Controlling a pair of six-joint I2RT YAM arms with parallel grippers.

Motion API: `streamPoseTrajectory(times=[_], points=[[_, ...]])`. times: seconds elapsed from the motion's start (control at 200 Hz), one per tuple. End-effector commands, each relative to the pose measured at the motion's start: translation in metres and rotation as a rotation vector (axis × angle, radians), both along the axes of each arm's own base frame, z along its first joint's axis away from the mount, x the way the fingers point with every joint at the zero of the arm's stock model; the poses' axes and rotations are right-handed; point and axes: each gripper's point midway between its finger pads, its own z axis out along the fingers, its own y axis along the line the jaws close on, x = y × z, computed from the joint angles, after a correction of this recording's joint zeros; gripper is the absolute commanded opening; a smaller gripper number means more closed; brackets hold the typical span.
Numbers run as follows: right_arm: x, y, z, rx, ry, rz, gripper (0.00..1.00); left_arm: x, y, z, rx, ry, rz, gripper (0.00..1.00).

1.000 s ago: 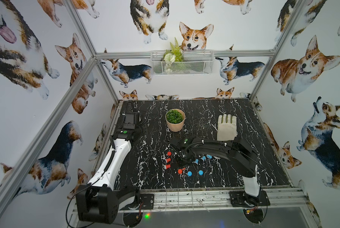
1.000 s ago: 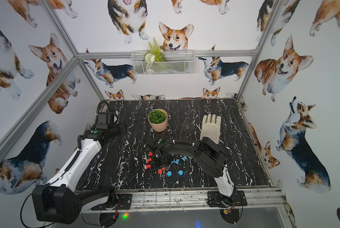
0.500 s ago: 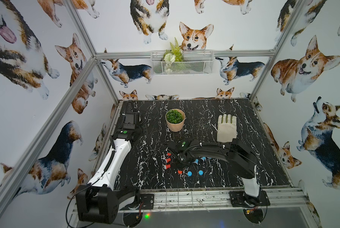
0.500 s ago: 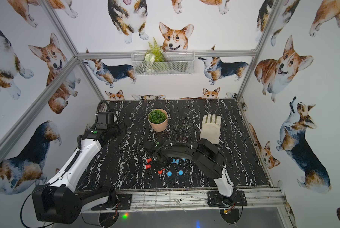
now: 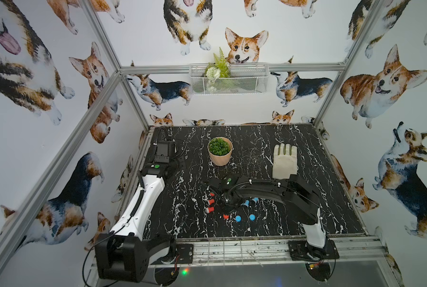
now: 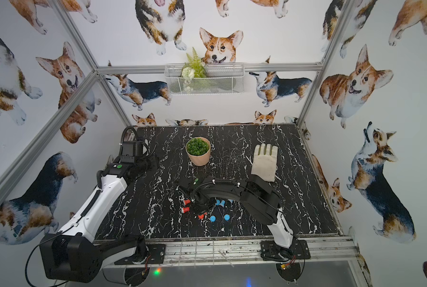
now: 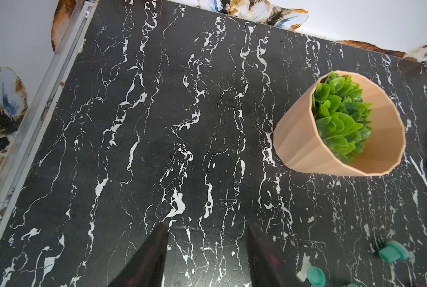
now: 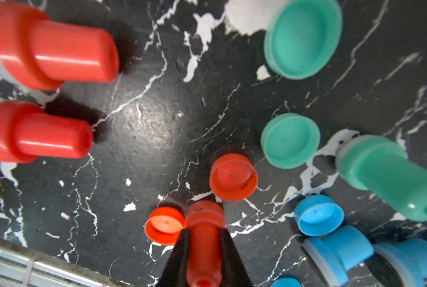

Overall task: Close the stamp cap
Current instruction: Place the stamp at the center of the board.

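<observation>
The right gripper [image 8: 203, 234] pinches the small red plastic stamp [image 8: 204, 214] by its thin handle. That leaves the wide stamping end poking out in front, free to go into a cap. Two round red plastic caps lie on the black marble table [image 8: 145, 119] with their open sides up, ready to take it. The nearer red cap [image 8: 164, 225] sits just beside the stamp's wide end. The farther red cap [image 8: 233, 177] lies near it too. I think the stamp must next be lined up over one cap and pushed in. The left gripper [image 7: 208, 248] hangs well apart from the stamp, fingers spread, holding nothing, so it is out of the way.
</observation>
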Motion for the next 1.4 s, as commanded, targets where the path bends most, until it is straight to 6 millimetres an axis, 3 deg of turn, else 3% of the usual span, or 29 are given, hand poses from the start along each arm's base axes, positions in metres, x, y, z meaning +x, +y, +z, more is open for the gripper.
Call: streamPoseTrajectory(times=[0.0,0.155,0.356,0.526,0.687,0.922,1.113,1.393], points=[[-0.032,-0.030,-0.053,-0.159,0.165,0.003,0.00,0.004,0.002,0.005,0.004,-0.025,0.005,0.54],[-0.022,-0.026,-0.037,-0.138,0.119,0.029,0.00,0.004,0.002,0.005,0.006,-0.024,0.006,0.54],[0.017,-0.023,0.029,0.012,0.010,-0.065,0.00,0.005,0.001,0.004,-0.002,-0.025,0.004,0.54],[0.037,-0.022,0.083,0.127,-0.035,-0.098,0.00,0.006,0.000,0.004,-0.004,-0.026,0.005,0.54],[0.066,-0.043,0.110,0.147,-0.078,-0.150,0.00,0.006,0.001,0.003,-0.001,-0.026,0.006,0.54],[0.137,-0.110,0.103,0.100,-0.119,-0.307,0.00,0.007,0.000,0.001,-0.004,-0.017,0.002,0.54],[0.195,-0.156,0.077,0.068,-0.137,-0.416,0.00,0.009,-0.001,-0.001,-0.005,-0.012,-0.001,0.54],[0.246,-0.172,0.050,0.026,-0.174,-0.436,0.00,0.008,0.000,-0.002,-0.001,-0.007,0.001,0.55]])
